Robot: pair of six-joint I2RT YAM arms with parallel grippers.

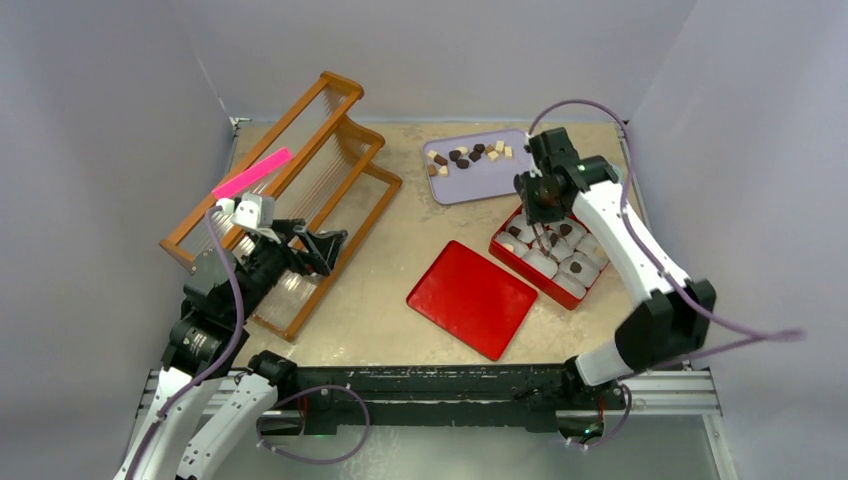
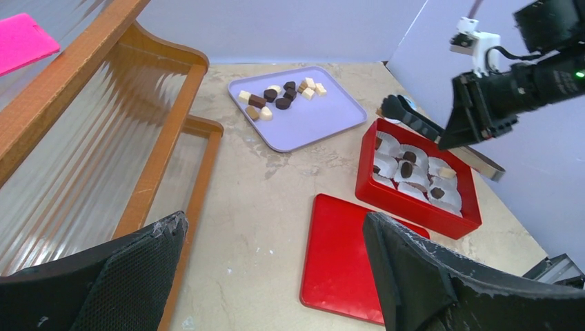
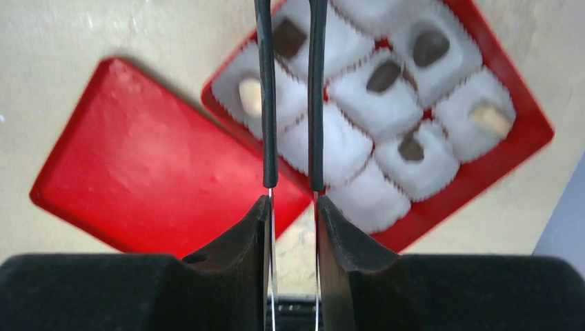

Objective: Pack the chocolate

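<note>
Chocolate (image 3: 383, 76): seven in red box (image 3: 476, 183).

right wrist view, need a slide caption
Right pincer holding tongs over the red box of paper cups, chocolate in several, red lid alongside.

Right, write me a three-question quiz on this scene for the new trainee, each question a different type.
1. True or false: the red lid is off the red box and lies beside it.
2. Pick one: the right gripper is shut on A) tongs, B) a spoon, C) nothing.
3. Fill in: the loose chocolates lie on a tray whose colour is ___.

Key: 1 true; 2 A; 3 purple.
</note>
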